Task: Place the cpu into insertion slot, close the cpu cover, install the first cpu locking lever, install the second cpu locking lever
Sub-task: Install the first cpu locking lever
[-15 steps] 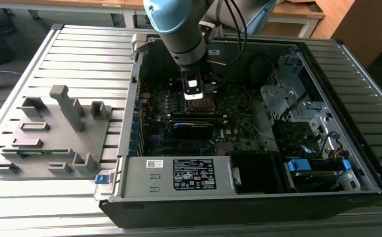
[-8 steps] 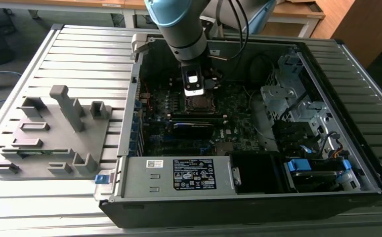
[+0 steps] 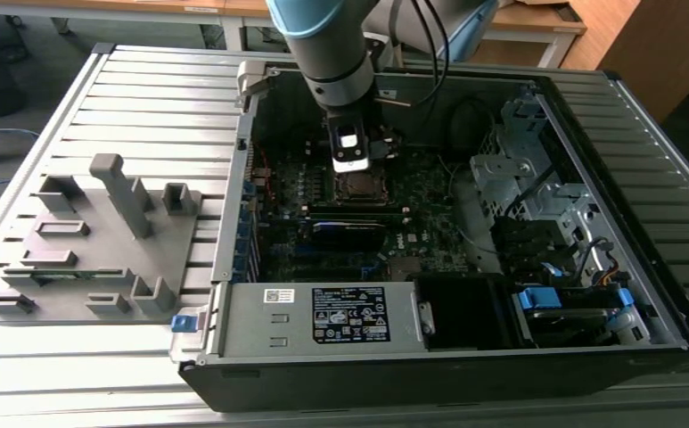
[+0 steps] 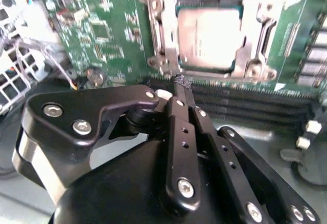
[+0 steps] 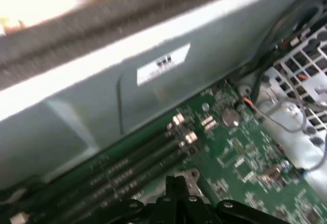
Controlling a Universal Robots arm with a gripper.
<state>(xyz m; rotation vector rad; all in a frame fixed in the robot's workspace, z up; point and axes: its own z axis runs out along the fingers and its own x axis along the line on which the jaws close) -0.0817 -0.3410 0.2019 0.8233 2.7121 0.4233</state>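
Arm: reaches down at a slant into the open computer case [image 3: 629, 294], near its back wall.
Gripper [image 4: 182, 82]: jaws closed together, holding nothing, tips just above the socket's edge.
Socket [image 4: 162, 40]: on the green board [image 4: 102, 30], silver frame around it.
Chip [image 4: 209, 35]: lies flat inside the socket, dull silver top.

One cpu [image 4: 209, 38], one tool [image 4: 182, 83]
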